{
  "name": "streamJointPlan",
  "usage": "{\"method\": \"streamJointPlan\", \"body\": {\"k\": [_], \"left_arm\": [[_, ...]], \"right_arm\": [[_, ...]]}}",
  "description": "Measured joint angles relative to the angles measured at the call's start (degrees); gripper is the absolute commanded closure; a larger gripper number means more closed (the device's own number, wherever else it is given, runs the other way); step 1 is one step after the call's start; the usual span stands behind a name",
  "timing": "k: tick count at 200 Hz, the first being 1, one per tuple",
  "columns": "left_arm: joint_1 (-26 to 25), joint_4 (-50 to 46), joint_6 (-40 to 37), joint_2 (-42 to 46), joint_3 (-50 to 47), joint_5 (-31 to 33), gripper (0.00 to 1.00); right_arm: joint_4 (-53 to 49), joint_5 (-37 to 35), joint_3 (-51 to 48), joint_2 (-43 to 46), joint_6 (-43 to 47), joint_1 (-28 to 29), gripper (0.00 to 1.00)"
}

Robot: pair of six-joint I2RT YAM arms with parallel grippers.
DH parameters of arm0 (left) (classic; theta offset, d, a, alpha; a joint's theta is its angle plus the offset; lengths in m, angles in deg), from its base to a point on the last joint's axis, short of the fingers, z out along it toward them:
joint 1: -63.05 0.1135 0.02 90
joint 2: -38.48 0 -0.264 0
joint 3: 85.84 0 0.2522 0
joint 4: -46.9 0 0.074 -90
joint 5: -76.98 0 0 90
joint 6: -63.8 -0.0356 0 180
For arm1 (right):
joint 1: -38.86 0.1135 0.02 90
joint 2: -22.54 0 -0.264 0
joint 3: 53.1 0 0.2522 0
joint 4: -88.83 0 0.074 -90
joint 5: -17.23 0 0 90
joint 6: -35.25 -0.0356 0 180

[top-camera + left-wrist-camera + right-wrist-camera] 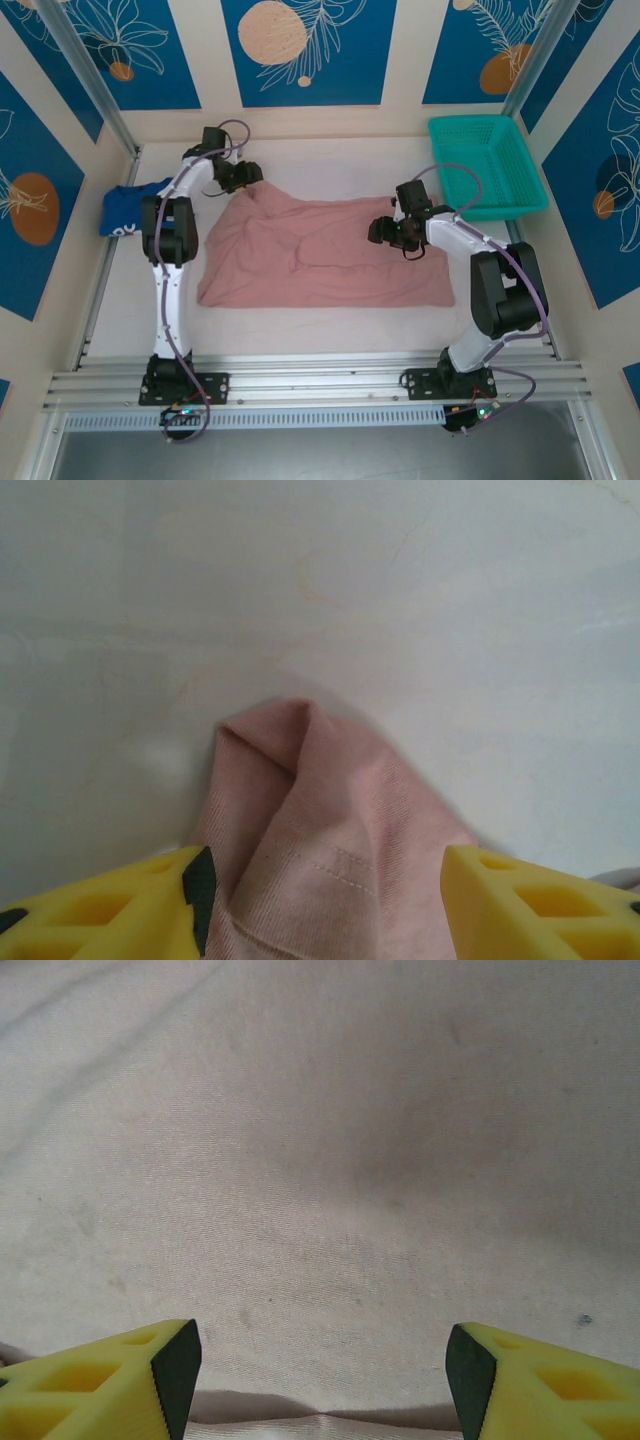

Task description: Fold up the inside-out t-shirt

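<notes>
t-shirt (320, 255): rumpled mid-table, no neat fold yet | left gripper (325, 872): fingers spread astride far-left corner | right gripper (320, 1348): fingers spread, empty

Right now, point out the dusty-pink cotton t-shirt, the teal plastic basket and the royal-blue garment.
dusty-pink cotton t-shirt (320, 260), top view, middle of cloth.
teal plastic basket (470, 120), top view, far rim.
royal-blue garment (125, 210), top view, its centre.

The t-shirt (320, 255) is matt, finely ribbed knit cloth; the basket (478, 121) looks like glossy plastic mesh.
</notes>
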Motion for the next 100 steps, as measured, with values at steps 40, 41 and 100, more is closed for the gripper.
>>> {"method": "streamJointPlan", "body": {"k": [40,41,100], "left_arm": [[0.0,-1.9,-0.5,-1.4,1.8,0.0,0.43],[0.0,-2.0,-0.5,-1.4,1.9,0.0,0.43],[0.0,-3.3,-0.6,-4.1,5.7,0.0,0.64]], "right_arm": [[0.0,0.0,0.0,0.0,0.0,0.0,0.32],[0.0,0.0,0.0,0.0,0.0,0.0,0.32],[0.0,0.2,0.0,0.0,0.0,0.1,0.32]]}}
